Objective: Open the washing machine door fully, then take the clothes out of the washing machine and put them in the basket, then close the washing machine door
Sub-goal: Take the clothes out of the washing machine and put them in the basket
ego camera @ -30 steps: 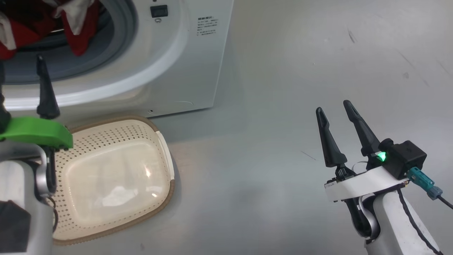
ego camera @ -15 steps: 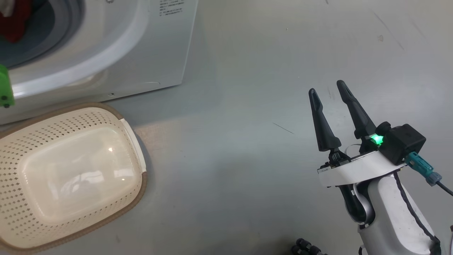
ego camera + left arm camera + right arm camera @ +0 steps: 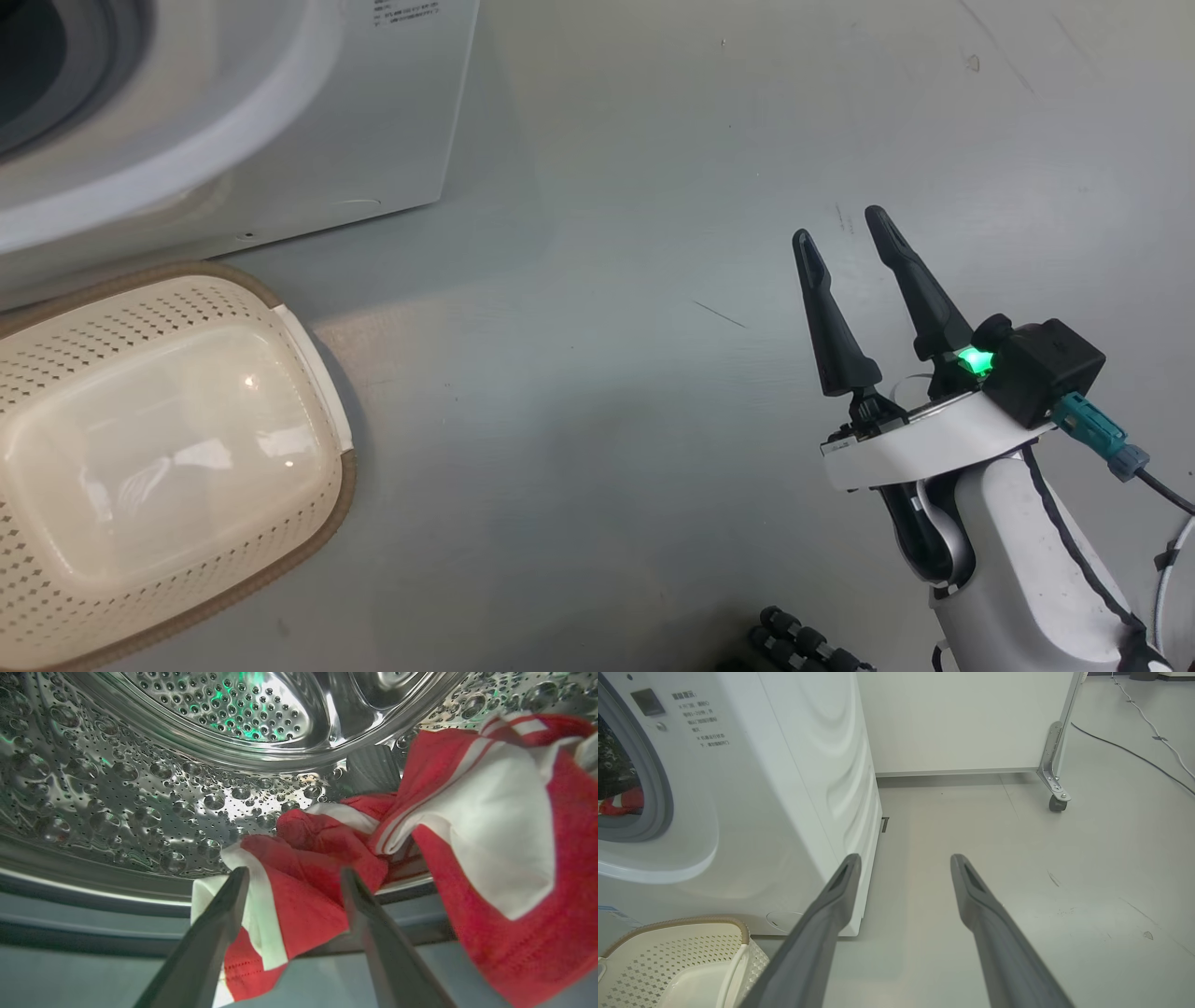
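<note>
The left wrist view looks into the washing machine's perforated steel drum (image 3: 140, 788). My left gripper (image 3: 294, 875) is open at the drum mouth, over the grey gasket (image 3: 93, 924). The red and white clothes (image 3: 322, 854) lie in the drum, and one fold hangs over the gasket between my fingers. The white washing machine (image 3: 280, 140) fills the head view's upper left, with the cream basket (image 3: 347, 485) on the floor below it, nothing in it. My right gripper (image 3: 838, 227) hovers open over bare floor, far right of the basket. The door is out of view.
In the right wrist view the washer's side (image 3: 808, 788) is left of my right gripper (image 3: 904, 858), with the basket (image 3: 691, 947) at the bottom left. A white panel on a caster (image 3: 1057, 804) stands behind. A cable (image 3: 1134, 756) crosses the floor. A black ribbed hose (image 3: 803, 644) lies by my right arm.
The head camera has swung: washer and basket slid left and up in its picture, and the left gripper left it. The right gripper stays open, hardly moved.
</note>
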